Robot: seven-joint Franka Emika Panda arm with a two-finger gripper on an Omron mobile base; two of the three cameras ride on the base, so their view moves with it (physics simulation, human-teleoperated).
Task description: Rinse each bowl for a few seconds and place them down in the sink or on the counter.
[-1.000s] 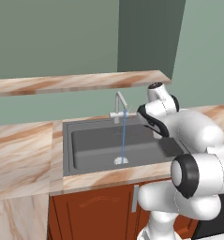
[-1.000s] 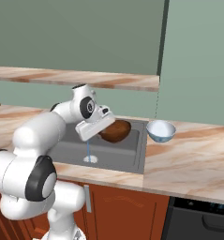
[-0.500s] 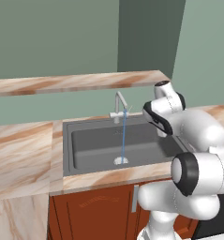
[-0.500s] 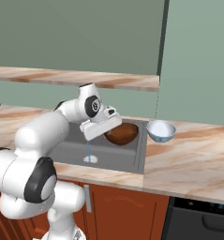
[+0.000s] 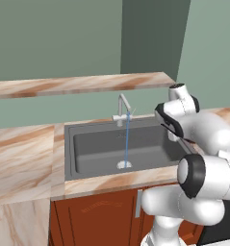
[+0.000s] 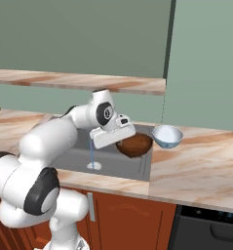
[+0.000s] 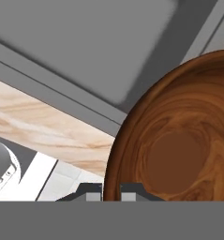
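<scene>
— Jaws: state?
— Closed on the rim of the glossy round brown wood-grain bowl (image 7: 179,140), one fingertip on each side of the wall, seen at the bottom of the hand view. Two-finger gripper (image 7: 111,193) on the white arm.

— Bowl location?
— Held in the air over the right end of the large dark grey rectangular sink (image 6: 132,168), above the basin's right rim. Clear of the basin floor.

— Bowl shape and finish?
— Shallow, circular, swirled dark and reddish-brown grain, flat round base patch at the centre of the inside. Smooth sheen.

— Orientation?
— Tilted, mouth turned toward the hand camera. Round, so no long axis to report. Exact tilt angle not readable.

— Second bowl?
— Small glossy pale blue-grey bowl (image 6: 167,136), lighter inside, upright on the beige marble counter with tan-orange veins (image 6: 196,171), just beside the sink's right edge and near the brown bowl. Touching or apart: cannot tell.

— Water?
— Thin blue stream (image 5: 127,139) falling straight from the slim silver gooseneck faucet (image 5: 122,106) onto the round silver drain (image 5: 123,165). Well left of the held bowl.

— Surroundings?
— Matte, flat-walled basin. Reddish-brown wooden cabinet fronts (image 5: 102,216) below the worktop. Thin marble-pattern shelf plank (image 5: 78,84) on the green wall.
</scene>
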